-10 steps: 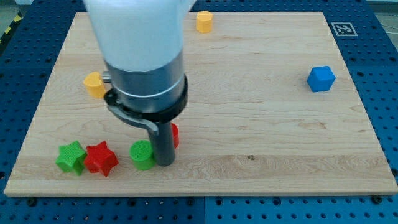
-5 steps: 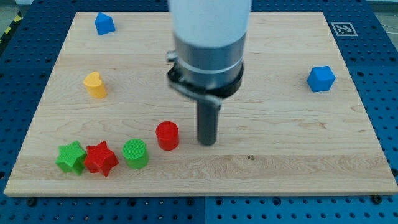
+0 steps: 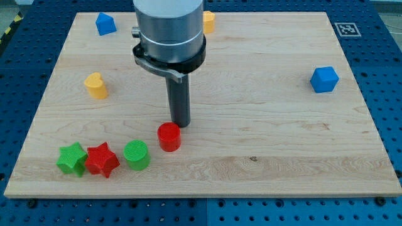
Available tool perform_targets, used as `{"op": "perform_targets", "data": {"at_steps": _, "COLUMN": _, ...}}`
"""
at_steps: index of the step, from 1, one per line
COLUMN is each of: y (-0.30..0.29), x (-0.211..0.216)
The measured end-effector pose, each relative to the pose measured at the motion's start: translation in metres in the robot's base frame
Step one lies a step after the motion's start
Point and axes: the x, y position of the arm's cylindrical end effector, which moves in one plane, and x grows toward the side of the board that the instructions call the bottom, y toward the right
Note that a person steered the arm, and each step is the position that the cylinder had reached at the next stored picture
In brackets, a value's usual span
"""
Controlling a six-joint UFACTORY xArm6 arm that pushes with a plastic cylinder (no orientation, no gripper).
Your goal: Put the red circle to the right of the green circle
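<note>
Camera view shows my tip (image 3: 179, 123), a bare rod holding nothing, just above the red circle block (image 3: 169, 136), which sits right of the green circle block (image 3: 136, 154); I judge only nudging it level remains.

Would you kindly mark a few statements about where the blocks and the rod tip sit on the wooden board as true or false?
1. My tip is just above the red circle in the view. True.
2. The green circle lies to the view's right of the red circle. False: it lies to its left and slightly lower.
3. The red star sits between the green star and the green circle. True.
4. The blue cube touches the red circle. False: it sits far away, toward the right edge.
</note>
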Motion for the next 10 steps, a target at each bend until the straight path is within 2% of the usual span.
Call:
{"op": "perform_targets", "data": {"at_steps": 1, "y": -0.005, "x": 0.016}}
{"op": "perform_targets", "data": {"at_steps": 4, "y": 0.015, "x": 0.018}}
{"op": "perform_targets", "data": {"at_steps": 6, "y": -0.030, "x": 0.015}}
{"op": "perform_targets", "data": {"at_steps": 7, "y": -0.028, "x": 0.033}}
{"op": "perform_targets", "data": {"at_steps": 10, "y": -0.044, "x": 0.032}}
